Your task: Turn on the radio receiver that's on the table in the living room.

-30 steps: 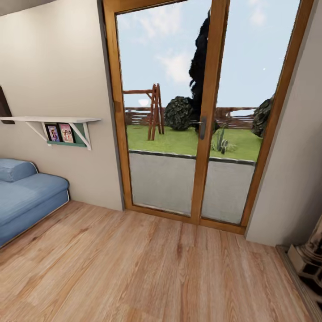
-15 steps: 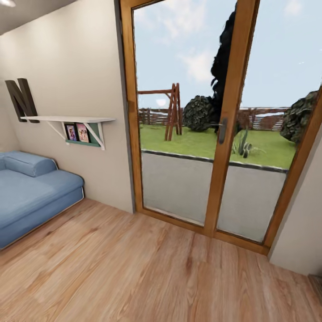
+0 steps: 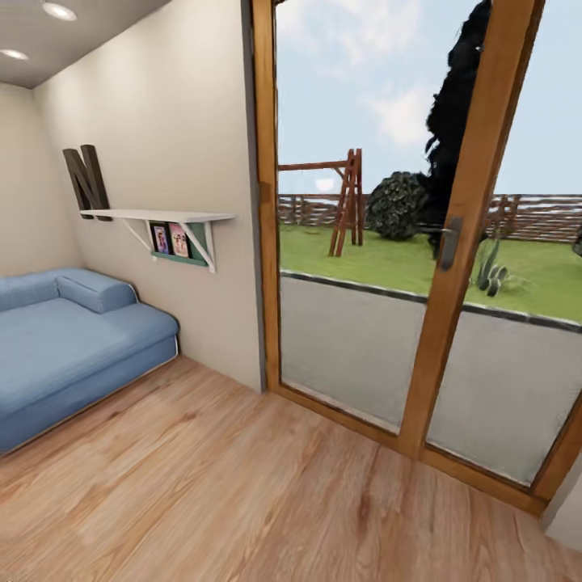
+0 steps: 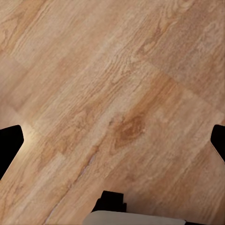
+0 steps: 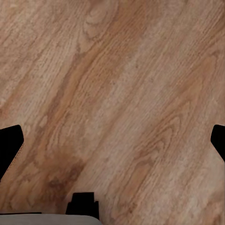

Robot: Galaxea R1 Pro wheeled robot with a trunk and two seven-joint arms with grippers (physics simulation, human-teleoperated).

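Light wood floor (image 3: 242,485), blue sofa (image 3: 65,347) and glass door (image 3: 453,267) face the robot. Both wrist cameras show spread fingers (image 4: 9,145) (image 5: 9,145), empty. Radio unseen; still searching: next, find the table.

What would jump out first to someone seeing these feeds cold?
In the head view, the tall wood-framed glass door dominates, with a lawn and wooden swing frame outside. At the left sit a blue sofa and, above it, a white wall shelf bearing a dark letter N. Both wrist views look down on light wood plank floor.
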